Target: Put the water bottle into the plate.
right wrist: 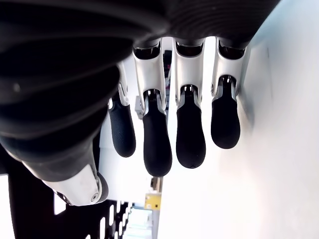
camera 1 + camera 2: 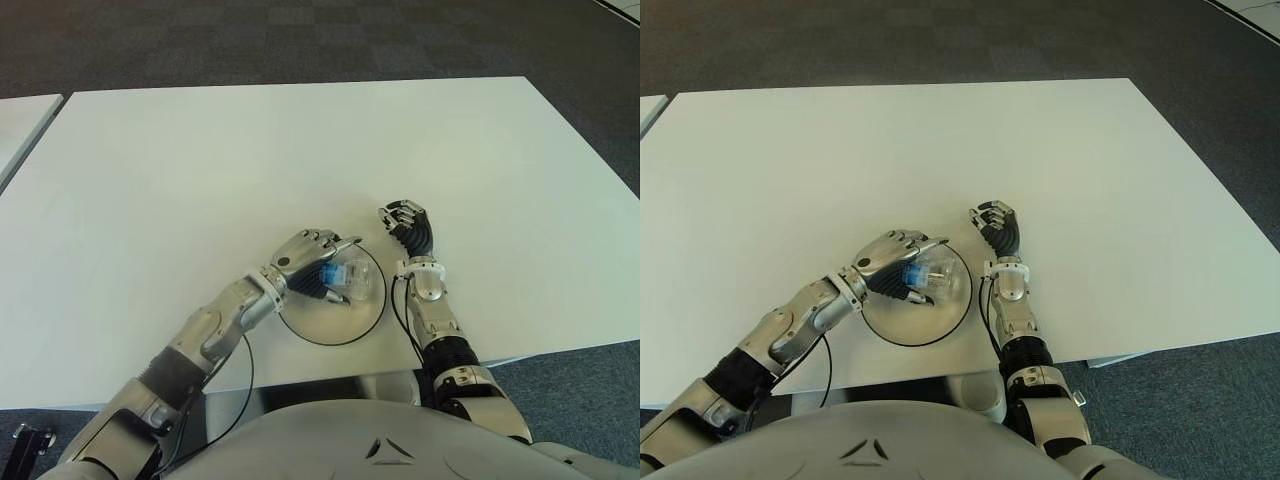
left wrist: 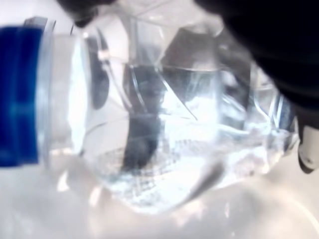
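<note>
A clear water bottle [image 2: 345, 277] with a blue cap [image 3: 19, 94] lies on its side over the clear round plate [image 2: 365, 312] near the table's front edge. My left hand [image 2: 318, 262] is curled around the bottle, fingers over its top, and the left wrist view is filled by the bottle's crinkled body [image 3: 189, 129]. Just to the right of the plate is my right hand [image 2: 408, 225], palm facing left, its fingers [image 1: 157, 144] relaxed and holding nothing.
The white table [image 2: 300, 150] stretches far back and to both sides. Its front edge [image 2: 330, 378] runs just below the plate. Dark carpet [image 2: 300, 40] lies beyond, and another white table's corner [image 2: 20, 125] shows at the far left.
</note>
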